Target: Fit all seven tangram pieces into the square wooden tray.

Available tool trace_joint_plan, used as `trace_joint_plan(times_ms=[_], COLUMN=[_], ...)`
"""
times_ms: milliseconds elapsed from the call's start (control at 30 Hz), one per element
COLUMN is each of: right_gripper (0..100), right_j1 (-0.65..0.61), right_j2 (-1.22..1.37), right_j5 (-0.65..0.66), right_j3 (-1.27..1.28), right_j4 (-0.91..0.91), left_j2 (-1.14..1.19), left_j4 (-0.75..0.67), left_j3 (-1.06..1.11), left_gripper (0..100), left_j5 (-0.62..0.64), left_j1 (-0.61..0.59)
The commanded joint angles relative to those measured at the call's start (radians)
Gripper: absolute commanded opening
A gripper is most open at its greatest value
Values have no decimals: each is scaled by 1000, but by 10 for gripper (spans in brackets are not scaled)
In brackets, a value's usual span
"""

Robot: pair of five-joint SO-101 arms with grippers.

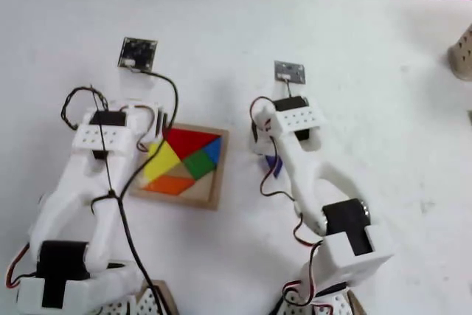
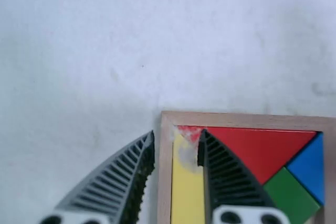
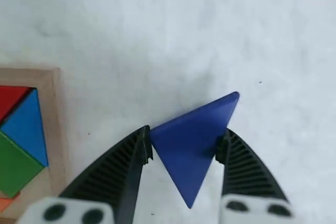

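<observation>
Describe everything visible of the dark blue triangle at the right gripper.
The dark blue triangle is a flat, smooth piece, painted wood by its look, with sharp corners. The right gripper holds it, its black ribbed fingers pressing on two of its edges. It lies outside the wooden tray, apart from its rim, over the white table; whether it rests there or is lifted I cannot tell.

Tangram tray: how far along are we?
Done: red, yellow, green, light blue and orange pieces sit in the wooden tray. In hand: the right end effector grips a dark blue triangle outside the tray. Remaining: seating it in the tray's bare wood, plus a seventh piece.
</observation>
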Motion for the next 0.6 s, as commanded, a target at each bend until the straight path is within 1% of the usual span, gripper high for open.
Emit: trace_joint_plan(times_ms=[0,100,233,333,400,567], right_gripper=[130,130,130,130,130,130], right_j1=[1,-35,-96,-130,-159,-272], right_j2=[-54,-56,-88,-151,-197,-246], right_j5=[103,186,258,290,333,439], right_j3=[-35,-37,-64,-83,-83,-80], right_j4=[19,21,81,122,120,119], left_j2=[-8,-10,-2,-2,-2,-1], left_j4=[-20,-20,-18,-23,-55,-100], left_j3=[-11,-12,-51,-60,-58,-55], left_gripper=[154,153,151,154,154,154], left_j5=[14,14,43,150,207,334], left_j1=[1,-7,-81,-136,-162,-234])
